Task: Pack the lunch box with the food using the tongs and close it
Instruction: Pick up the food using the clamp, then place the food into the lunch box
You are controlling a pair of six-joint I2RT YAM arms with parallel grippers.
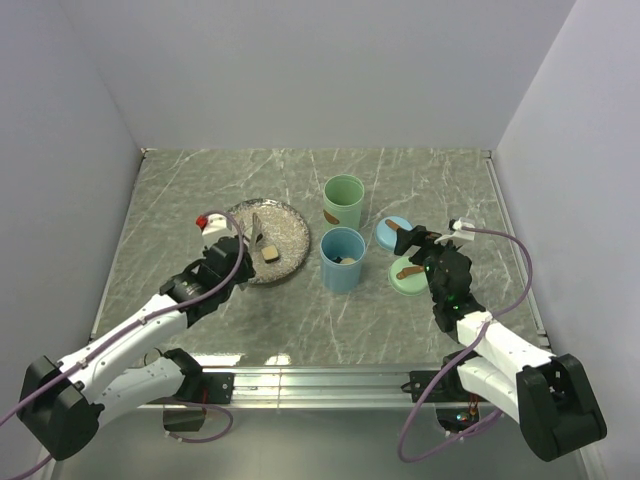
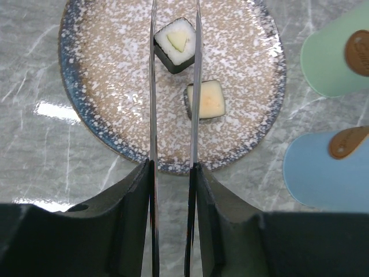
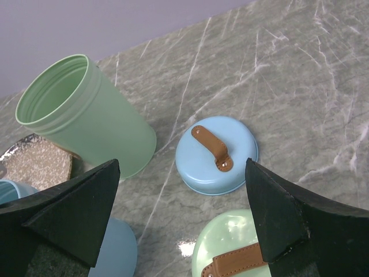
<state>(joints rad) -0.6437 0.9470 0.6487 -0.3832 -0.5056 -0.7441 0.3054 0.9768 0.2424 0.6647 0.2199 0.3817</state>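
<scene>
My left arm reaches from its base toward 2 o'clock, wrist tipped down. The left gripper (image 2: 172,173) has its fingers (image 2: 130,202) pinched narrow on the tongs (image 2: 153,86). My right arm stretches toward 10 o'clock, with the right gripper (image 3: 181,167) spread wide, gripping nothing, above the tabletop (image 3: 300,69).

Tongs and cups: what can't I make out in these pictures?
- Left wrist view: tips of the tongs run off the top edge.
- Top view: the piece inside the blue cup is too small to name.
- Right wrist view: bottom of the green cup is hidden by its own wall.
</scene>
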